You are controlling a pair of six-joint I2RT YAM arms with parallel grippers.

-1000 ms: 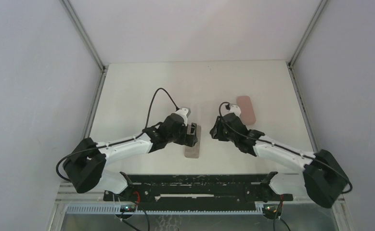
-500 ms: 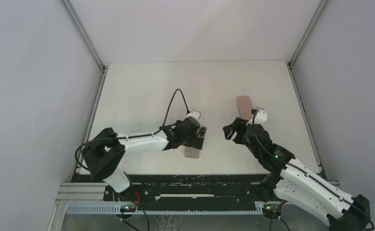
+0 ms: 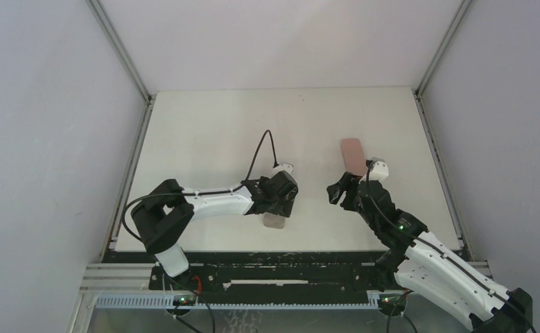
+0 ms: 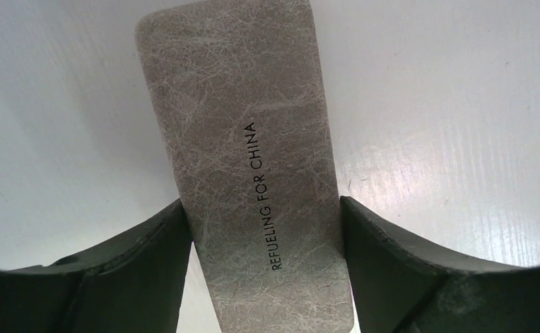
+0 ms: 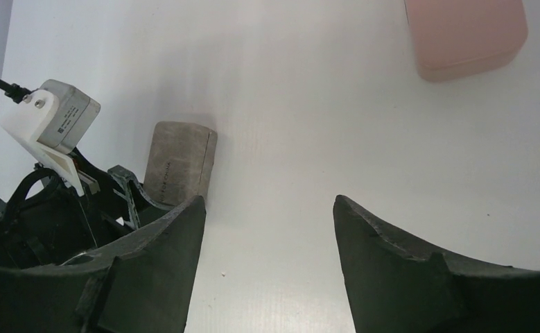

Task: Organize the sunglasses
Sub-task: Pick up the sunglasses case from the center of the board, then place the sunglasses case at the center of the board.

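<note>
No sunglasses show in any view. My left gripper (image 3: 285,202) straddles a grey-brown oblong case (image 3: 274,222) lying flat on the table near the front middle. In the left wrist view the case (image 4: 239,139) fills the gap of that gripper (image 4: 261,205), and both fingers press on its long sides. The case is printed "REFUELING FOR CHINA". My right gripper (image 3: 337,191) is open and empty over bare table to the right of that case. In the right wrist view its jaws (image 5: 267,201) stand wide apart, with the case (image 5: 180,161) ahead on the left.
A pink oblong case (image 3: 353,154) lies closed at the right, behind my right gripper; it also shows at the top right of the right wrist view (image 5: 464,31). The white table (image 3: 204,132) is walled left, right and behind. A black rail (image 3: 281,260) runs along the near edge.
My left gripper slid right and nearer along the grey-brown case and closed on its sides. My right arm swung its base end right, and its gripper drew back to the right, away from the case.
</note>
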